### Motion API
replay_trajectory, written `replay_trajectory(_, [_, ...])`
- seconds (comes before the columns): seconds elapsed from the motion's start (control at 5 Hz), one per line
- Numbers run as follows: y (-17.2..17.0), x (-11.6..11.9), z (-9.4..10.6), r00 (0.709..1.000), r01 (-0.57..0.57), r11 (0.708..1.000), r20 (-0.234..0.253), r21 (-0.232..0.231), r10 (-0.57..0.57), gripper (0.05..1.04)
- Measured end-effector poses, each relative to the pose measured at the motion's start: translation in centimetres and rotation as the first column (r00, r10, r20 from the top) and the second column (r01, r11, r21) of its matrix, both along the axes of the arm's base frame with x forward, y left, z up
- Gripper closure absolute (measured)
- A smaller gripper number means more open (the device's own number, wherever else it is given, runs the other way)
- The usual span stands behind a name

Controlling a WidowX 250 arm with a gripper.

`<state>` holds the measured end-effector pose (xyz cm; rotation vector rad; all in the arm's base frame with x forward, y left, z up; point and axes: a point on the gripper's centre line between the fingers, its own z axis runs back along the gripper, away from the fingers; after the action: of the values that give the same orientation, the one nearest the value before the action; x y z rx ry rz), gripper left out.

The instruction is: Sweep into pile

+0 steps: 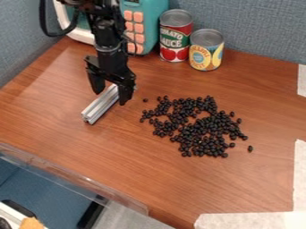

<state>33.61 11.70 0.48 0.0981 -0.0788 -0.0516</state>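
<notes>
The gripper (111,98) stands wide over the metal bar's (100,106) far end. The bar's long axis slants from lower left to upper right; the loose black beans (200,127) lie right of both, slightly nearer me.

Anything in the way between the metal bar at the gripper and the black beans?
Nothing visible blocks the path from the metal bar at the gripper to the black beans. One stray bean sits on the near-bar side; both cans are off behind.
</notes>
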Motion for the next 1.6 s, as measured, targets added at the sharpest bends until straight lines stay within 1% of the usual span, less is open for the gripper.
replay_trajectory(0.4, [0.0,0.2,0.0,1.0,0.005,1.0,0.003,0.0,-0.005,0.7])
replay_trajectory(0.6, [-0.1,0.1,0.0,1.0,0.005,1.0,0.001,-0.01,-0.005,0.732])
replay_trajectory(0.8, [-0.1,0.1,-0.1,1.0,0.01,0.999,-0.019,-0.034,-0.01,0.732])
replay_trajectory(1.0, [-0.4,0.2,-0.2,1.0,-0.005,0.997,-0.028,-0.082,0.002,0.733])
replay_trajectory(1.2, [-1.5,0.5,-0.2,1.0,-0.006,0.994,-0.028,-0.111,0.003,0.733])
replay_trajectory(1.4, [-2.5,0.3,-0.4,0.999,-0.006,0.993,-0.039,-0.118,0.002,0.733])
replay_trajectory(1.6, [-5.3,0.4,-0.4,0.999,0.001,0.993,-0.036,-0.116,-0.005,0.733])
